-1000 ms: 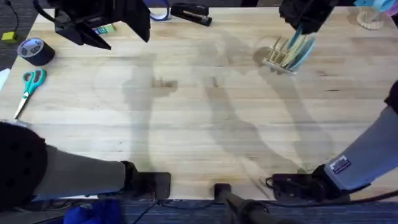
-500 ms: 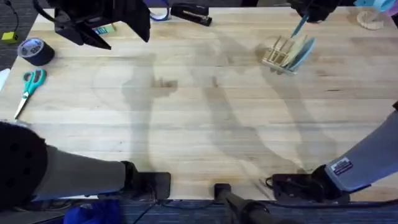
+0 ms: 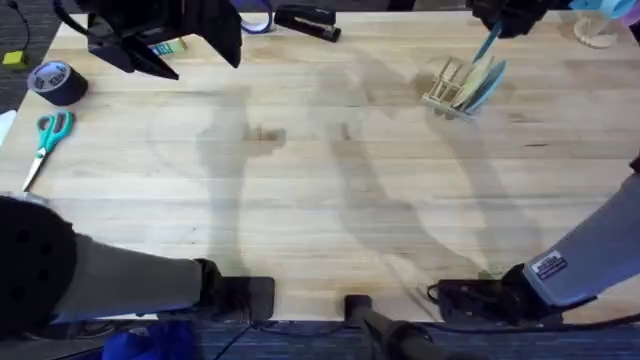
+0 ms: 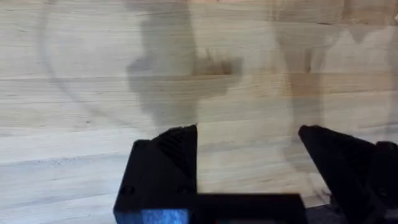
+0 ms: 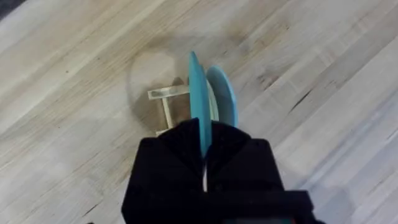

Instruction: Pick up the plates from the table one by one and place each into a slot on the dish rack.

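The table [image 3: 320, 200] is bare of plates. The dish rack [image 5: 166, 104] stands directly below the right gripper [image 5: 204, 155], holding a turquoise plate [image 5: 224, 99]. The gripper pinches a second turquoise plate [image 5: 198, 93] edge-on. Risk: misalignment with a slot strikes the pegs, tipping the light rack. Left gripper [image 4: 249, 168] spread, idle.

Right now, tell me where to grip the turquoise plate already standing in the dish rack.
Take the racked plate by its upper rim, from above. It stands on edge in the dish rack, lower part among the pegs, leaving the thin top edge free. The right gripper, shut on the held plate, hangs over it, so likely clear that first.
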`<state>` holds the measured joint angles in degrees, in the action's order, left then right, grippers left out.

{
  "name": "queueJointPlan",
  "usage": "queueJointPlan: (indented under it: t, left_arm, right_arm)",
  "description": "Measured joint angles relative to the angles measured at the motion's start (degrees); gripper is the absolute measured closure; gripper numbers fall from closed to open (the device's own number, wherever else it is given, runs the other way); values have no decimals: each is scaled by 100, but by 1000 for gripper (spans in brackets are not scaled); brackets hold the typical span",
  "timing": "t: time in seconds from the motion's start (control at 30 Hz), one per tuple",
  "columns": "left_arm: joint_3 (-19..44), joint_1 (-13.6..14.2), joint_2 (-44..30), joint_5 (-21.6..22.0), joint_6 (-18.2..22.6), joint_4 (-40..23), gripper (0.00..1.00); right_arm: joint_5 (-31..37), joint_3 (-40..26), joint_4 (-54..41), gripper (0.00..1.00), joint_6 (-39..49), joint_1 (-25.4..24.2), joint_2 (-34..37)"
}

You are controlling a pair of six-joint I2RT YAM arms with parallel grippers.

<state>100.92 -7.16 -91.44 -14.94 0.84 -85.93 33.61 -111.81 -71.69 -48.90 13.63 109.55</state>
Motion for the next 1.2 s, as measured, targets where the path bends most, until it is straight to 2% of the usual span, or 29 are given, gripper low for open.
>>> queueJointPlan:
  t: [0.67, 1.2]
  left_arm:
    - [0, 0, 0, 0, 0, 0, 8]
    - [0, 0, 0, 0, 0, 0, 8]
  right_arm:
    - [0, 0, -9, 970, 139, 0, 157]
    - [-2, 0, -15, 970, 203, 0, 661]
